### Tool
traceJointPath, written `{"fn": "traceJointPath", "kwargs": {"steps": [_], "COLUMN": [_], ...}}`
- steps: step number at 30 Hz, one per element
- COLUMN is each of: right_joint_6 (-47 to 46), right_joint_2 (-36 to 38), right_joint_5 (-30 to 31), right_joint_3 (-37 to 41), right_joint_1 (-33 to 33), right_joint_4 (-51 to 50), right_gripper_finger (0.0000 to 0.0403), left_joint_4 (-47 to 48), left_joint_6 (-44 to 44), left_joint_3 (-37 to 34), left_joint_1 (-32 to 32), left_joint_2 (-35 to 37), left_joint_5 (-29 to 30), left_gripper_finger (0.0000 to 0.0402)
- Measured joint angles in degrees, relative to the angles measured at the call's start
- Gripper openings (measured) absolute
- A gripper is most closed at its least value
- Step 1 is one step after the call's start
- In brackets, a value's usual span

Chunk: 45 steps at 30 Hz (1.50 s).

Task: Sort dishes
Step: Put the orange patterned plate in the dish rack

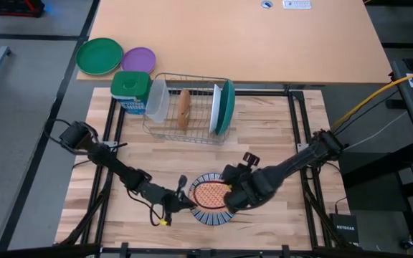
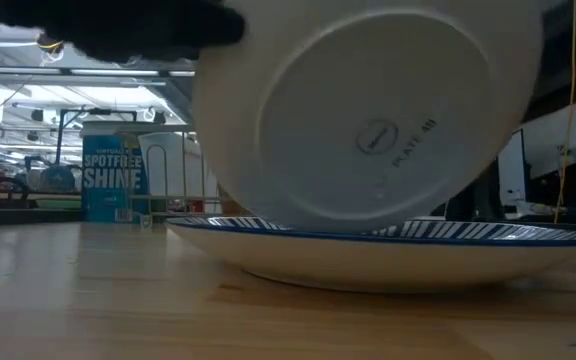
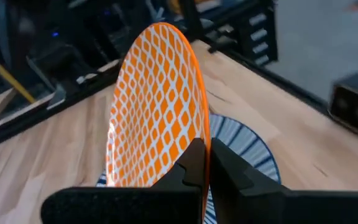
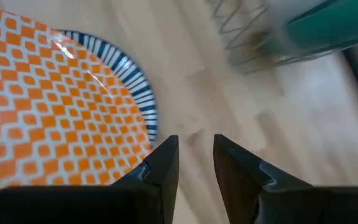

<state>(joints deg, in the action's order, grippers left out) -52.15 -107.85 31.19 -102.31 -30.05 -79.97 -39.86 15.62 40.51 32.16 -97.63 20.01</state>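
The orange-red patterned plate is tilted above a blue-striped plate that lies flat on the table near the front edge. My left gripper is shut on the orange plate's rim on its left side. The low view shows the orange plate's white underside above the striped plate. My right gripper hangs open just right of the plates, with only bare wood between its fingers. The brown plate, white plate and teal plate stand on edge in the wire rack. My left gripper pinches the orange plate's rim between its two fingers, one on the patterned face and one on the white underside. The fingers reach in nearly level from the table's left. The plate is tilted, its low edge at the striped plate; I cannot tell whether they touch.
A white container stands at the rack's left end, and a teal detergent box sits beside it. A green plate and a purple plate lie on the far table. Bare wood lies between the rack and the plates.
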Motion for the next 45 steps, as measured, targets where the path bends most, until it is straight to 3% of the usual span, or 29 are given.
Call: {"fn": "traceJointPath", "kwargs": {"steps": [4, 10, 26, 45], "right_joint_6": [0.01, 5.34, 12.4, 18.15], "right_joint_2": [0.01, 3.85, 20.23, 23.84], "right_joint_5": [3.83, 9.09, 28.64, 31.38], "right_joint_3": [-8.35, -14.75, -15.32, -15.29], "right_joint_1": [-1.61, -2.99, -3.31, -3.31], "right_joint_4": [-9.85, -9.86, -10.08, -10.05], "right_gripper_finger": [0.0104, 0.0104, 0.0104, 0.0104], "left_joint_4": [0.36, 0.52, -0.01, -0.18], "left_joint_6": [-5.01, -10.87, -11.89, -10.9], "left_joint_3": [-0.02, -0.04, -0.04, 0.0], "left_joint_1": [-0.02, -0.07, -0.77, -14.87], "left_joint_2": [2.75, 8.15, 25.19, 33.79], "left_joint_5": [3.56, 11.56, 24.65, 25.63], "left_gripper_finger": [0.0, 0.0, 0.0, 0.0]}}
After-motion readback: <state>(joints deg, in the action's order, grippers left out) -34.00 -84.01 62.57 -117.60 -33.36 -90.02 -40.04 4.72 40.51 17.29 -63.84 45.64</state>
